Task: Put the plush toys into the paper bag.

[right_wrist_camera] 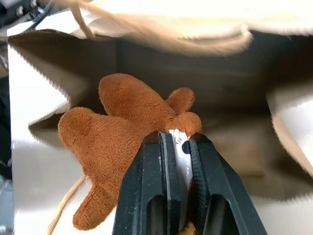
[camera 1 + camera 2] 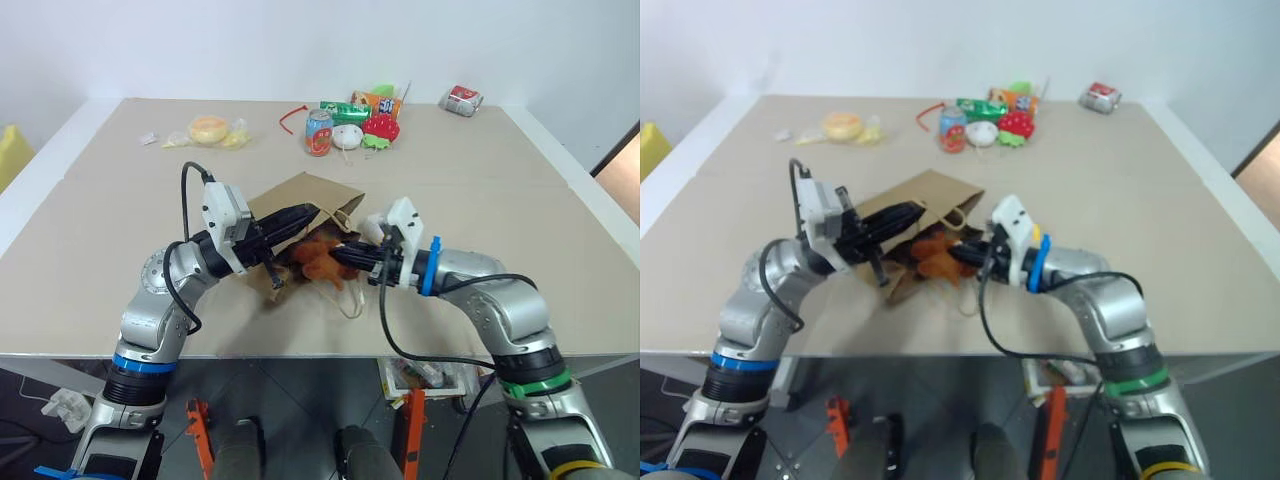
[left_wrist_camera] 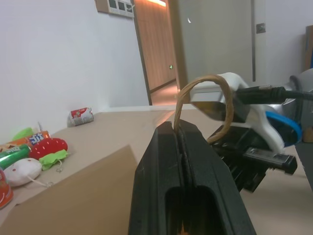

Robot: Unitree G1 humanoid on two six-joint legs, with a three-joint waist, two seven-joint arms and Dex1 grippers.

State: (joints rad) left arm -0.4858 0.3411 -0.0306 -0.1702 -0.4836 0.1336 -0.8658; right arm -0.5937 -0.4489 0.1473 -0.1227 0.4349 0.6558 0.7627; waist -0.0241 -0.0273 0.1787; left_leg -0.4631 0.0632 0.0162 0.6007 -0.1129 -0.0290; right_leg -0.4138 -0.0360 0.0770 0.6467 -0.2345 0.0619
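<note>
The brown paper bag (image 2: 300,195) lies on its side in the middle of the table, mouth toward me. My left gripper (image 2: 306,214) is shut on one of its twisted loop handles (image 3: 195,83) and holds the upper edge up. My right gripper (image 1: 176,137) is shut on the brown monkey plush toy (image 1: 122,127), which hangs right at the bag's open mouth (image 2: 318,262), its limbs partly inside. A yellow and white rounded toy (image 2: 208,128) lies far off at the back left of the table.
At the back middle stand a red strawberry toy (image 2: 381,127), a small white round toy (image 2: 347,137), a drink can (image 2: 318,132) and some packets. A crushed can (image 2: 462,100) lies at the back right. The table's front edge (image 2: 300,355) runs just below both arms.
</note>
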